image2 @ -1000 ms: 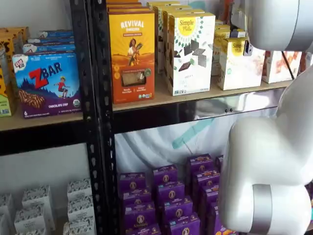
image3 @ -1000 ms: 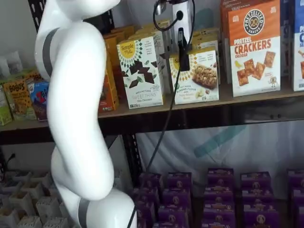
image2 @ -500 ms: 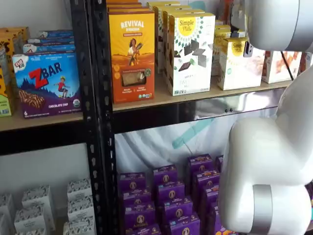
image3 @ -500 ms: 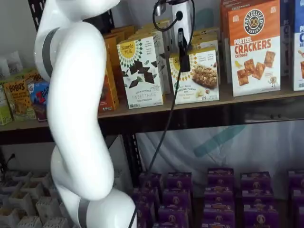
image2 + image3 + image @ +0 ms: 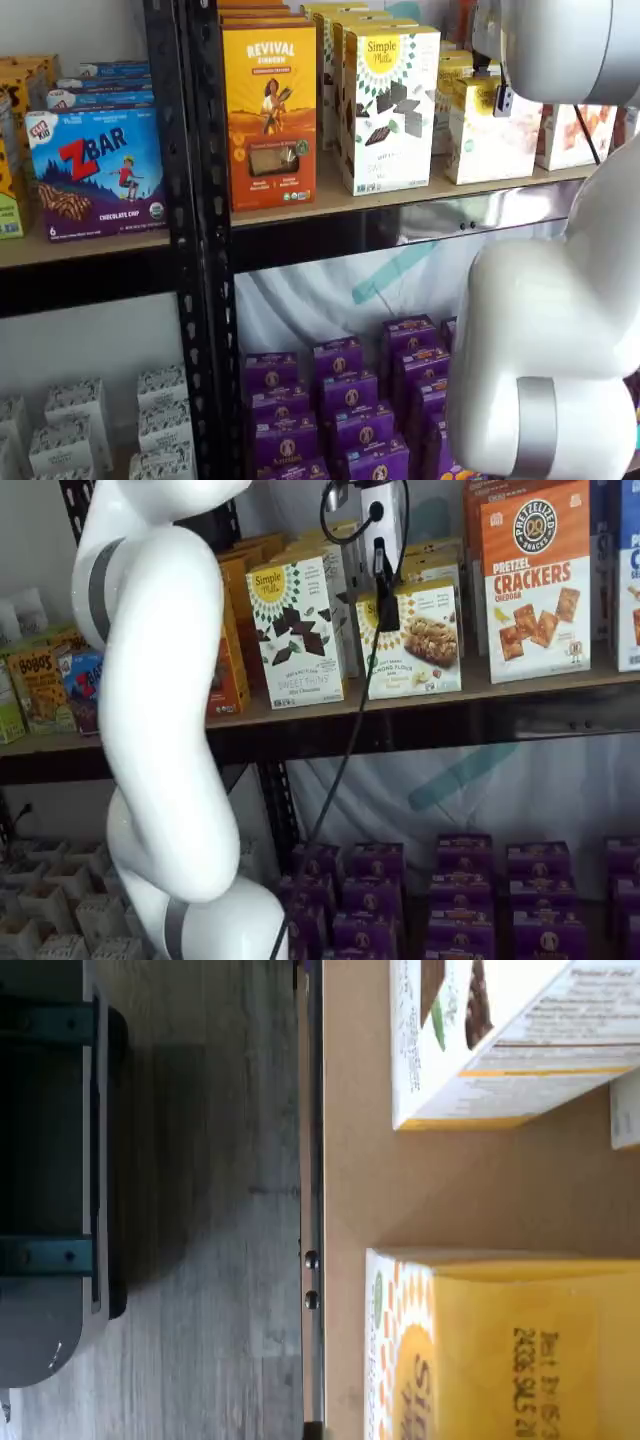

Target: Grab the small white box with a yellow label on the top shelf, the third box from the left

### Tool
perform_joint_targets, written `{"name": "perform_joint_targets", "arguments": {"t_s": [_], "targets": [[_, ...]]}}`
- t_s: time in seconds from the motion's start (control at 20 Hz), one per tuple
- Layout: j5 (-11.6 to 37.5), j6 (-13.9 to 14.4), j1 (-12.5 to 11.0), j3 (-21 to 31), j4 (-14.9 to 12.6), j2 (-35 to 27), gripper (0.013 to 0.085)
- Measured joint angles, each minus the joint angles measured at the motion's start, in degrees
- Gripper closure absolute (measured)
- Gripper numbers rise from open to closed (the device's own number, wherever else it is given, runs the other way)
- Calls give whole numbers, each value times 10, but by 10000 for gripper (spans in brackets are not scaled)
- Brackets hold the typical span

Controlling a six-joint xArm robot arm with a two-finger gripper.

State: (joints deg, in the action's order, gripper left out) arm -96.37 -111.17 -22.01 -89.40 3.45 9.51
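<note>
The small white box (image 5: pixel 415 640) with its yellow top and round yellow label stands on the top shelf (image 5: pixel 540 685), between a taller white box with dark squares (image 5: pixel 295 630) and an orange-and-white cracker box (image 5: pixel 535 580). My gripper (image 5: pixel 383 580) hangs right at the box's upper front. Only one black finger shows there, side-on, with a cable trailing below it. A shelf view shows the same box (image 5: pixel 490 135) with a small dark part of the gripper (image 5: pixel 503 99) against its top. The wrist view looks down on the box's yellow top (image 5: pixel 510 1350).
An orange Revival box (image 5: pixel 268 110) stands left of the tall white box (image 5: pixel 390 110). A blue ZBar box (image 5: pixel 95 170) sits on the neighbouring board. Purple boxes (image 5: pixel 450 880) fill the floor below. My white arm (image 5: pixel 165 710) stands in front of the rack's left part.
The black finger has stayed in place against the box front. The box itself has barely moved.
</note>
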Motion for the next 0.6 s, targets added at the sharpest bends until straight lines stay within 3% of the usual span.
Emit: {"name": "perform_joint_targets", "arguments": {"t_s": [0.25,0.35,0.55,0.6], "targets": [[0,-1,-1,1,2,1,450],[0,-1,-1,1,3,2,530],[1,-2,-2,1,4,2,530],[0,-2,-3,0,4,2,570]]}}
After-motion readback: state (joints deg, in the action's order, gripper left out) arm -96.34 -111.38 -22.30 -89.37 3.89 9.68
